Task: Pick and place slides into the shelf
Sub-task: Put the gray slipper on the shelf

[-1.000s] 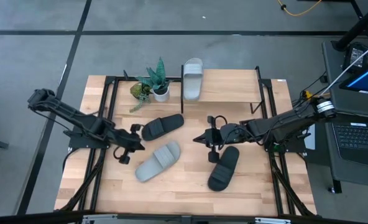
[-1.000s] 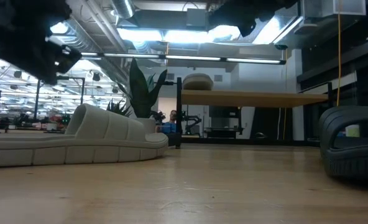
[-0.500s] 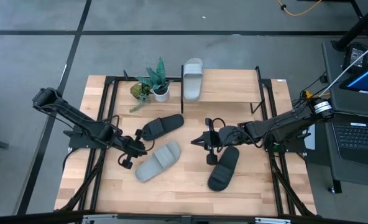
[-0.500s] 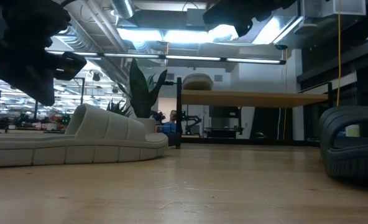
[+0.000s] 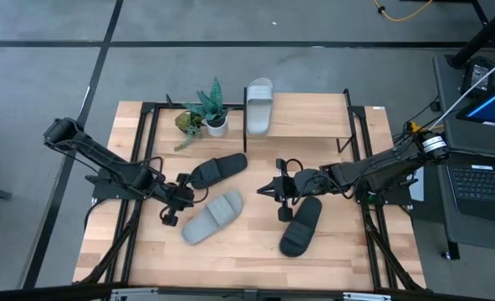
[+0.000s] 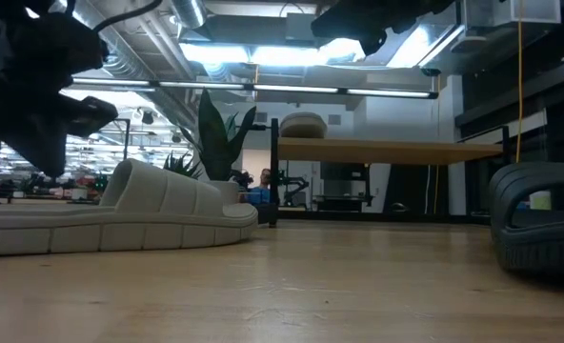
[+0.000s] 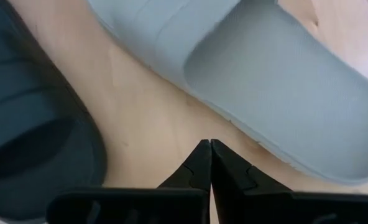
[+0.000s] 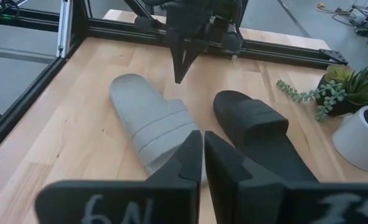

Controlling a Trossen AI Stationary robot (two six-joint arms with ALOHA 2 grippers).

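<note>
High view shows four slides counted on the bench [image 5: 139,267]: two pale grey and two black. One pale slide [image 5: 259,105] is set on the shelf [image 5: 314,117] along the far edge, at its left end, beside two small potted plants [image 5: 206,113]. A black slide [image 5: 217,170] and the second pale slide [image 5: 212,217] are laid near the bench's middle, and the other black slide [image 5: 301,226] is laid toward the near right.

The left hand [image 5: 173,203] is held shut and empty just beside the heel end of the middle pale slide, between it and the black slide. The right hand [image 5: 281,193] is held almost shut, gripping nothing, just beyond the heel end of the right black slide.

Left wrist view shows what the overhead cannot: the closed fingertips [image 7: 199,163] are poised over bare wood in the gap between the pale slide [image 7: 265,81] and the black slide [image 7: 28,137], touching neither. Right wrist view shows the narrow gap between that hand's fingers, with the left hand [image 8: 179,62] hanging point-down beyond the pale slide [image 8: 150,127]. Low view shows the shelf's board [image 6: 387,150] raised on black uprights with the pale slide [image 6: 303,125] on top.
</note>
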